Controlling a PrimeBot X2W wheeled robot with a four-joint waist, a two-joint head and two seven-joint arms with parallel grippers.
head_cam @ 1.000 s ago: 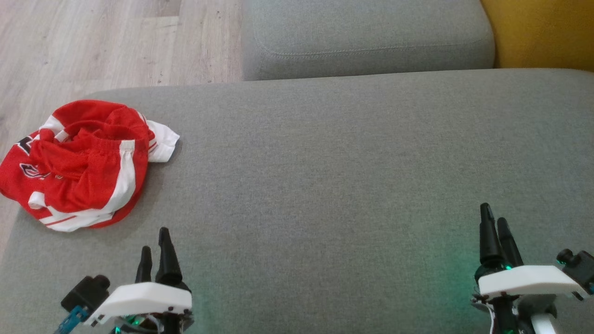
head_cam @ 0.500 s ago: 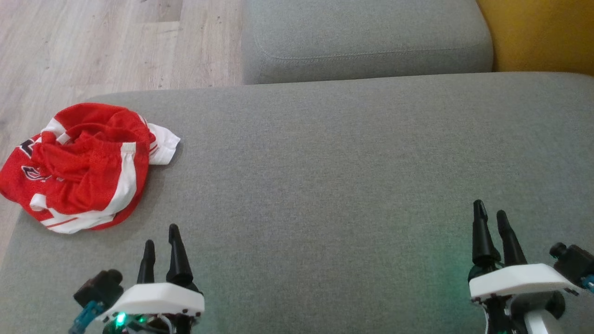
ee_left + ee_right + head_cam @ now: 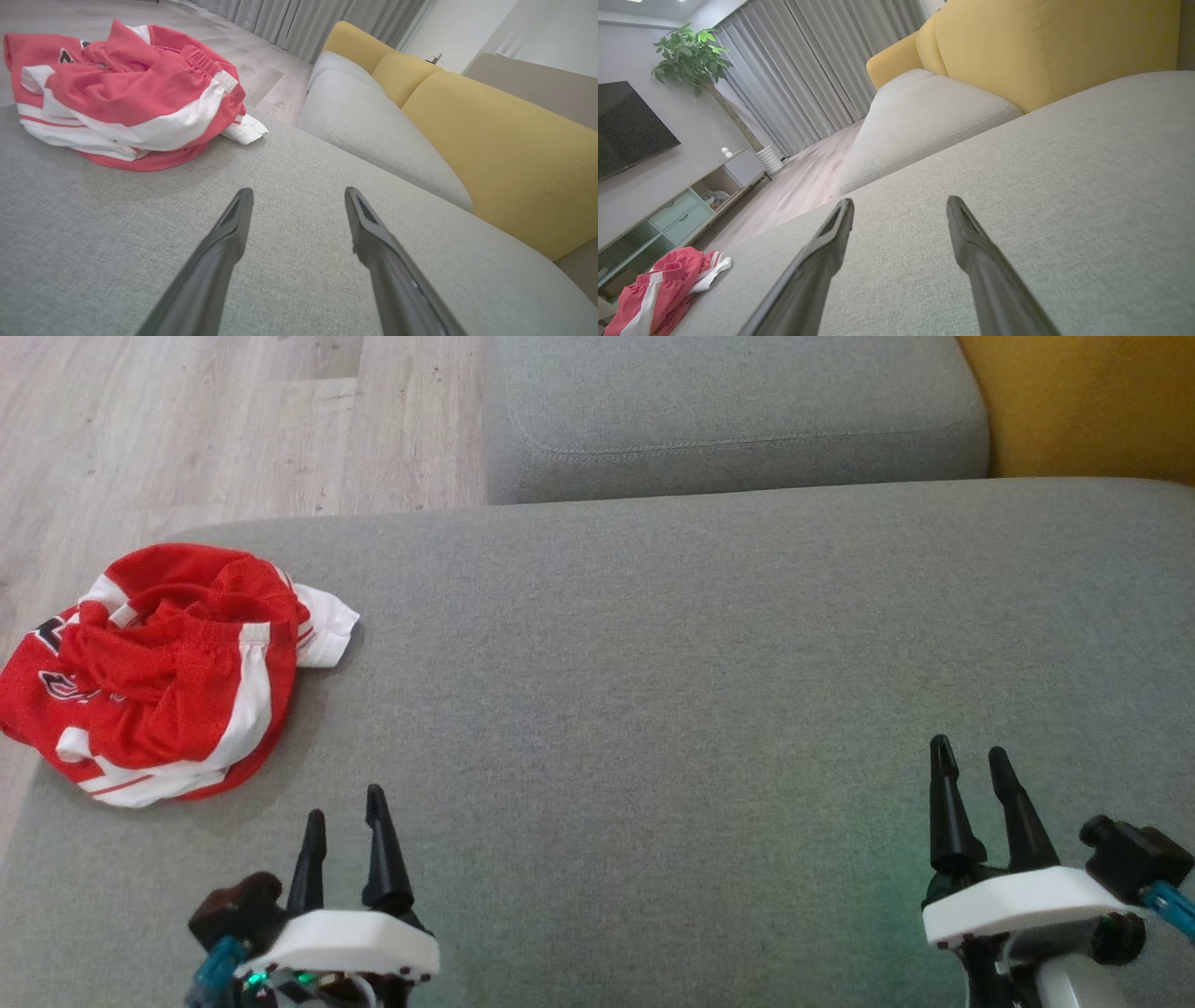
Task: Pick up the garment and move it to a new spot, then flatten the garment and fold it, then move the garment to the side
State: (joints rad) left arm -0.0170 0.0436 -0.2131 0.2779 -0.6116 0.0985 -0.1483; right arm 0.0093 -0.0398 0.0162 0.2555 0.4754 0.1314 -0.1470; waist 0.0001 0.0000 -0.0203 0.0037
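A crumpled red and white garment (image 3: 168, 672) lies at the left edge of the grey cushion (image 3: 653, 663), partly hanging over it. It shows large in the left wrist view (image 3: 126, 93) and small at the lower left of the right wrist view (image 3: 663, 289). My left gripper (image 3: 345, 812) hovers open just below and to the right of the garment, apart from it, nothing between its fingers (image 3: 233, 224). Far to the right, my right gripper (image 3: 969, 761) is open and empty over bare cushion.
A second grey seat cushion (image 3: 738, 411) lies beyond, with a yellow backrest (image 3: 1083, 401) at the far right. Wooden floor (image 3: 187, 420) runs along the left, past the cushion's edge. A TV unit (image 3: 668, 205), a plant (image 3: 691, 56) and curtains (image 3: 817, 70) stand across the room.
Both grippers have shifted: the left one to the right in the head view, the right one to the left and slightly up. Both pairs of fingers stand as wide apart as before. The garment has not moved.
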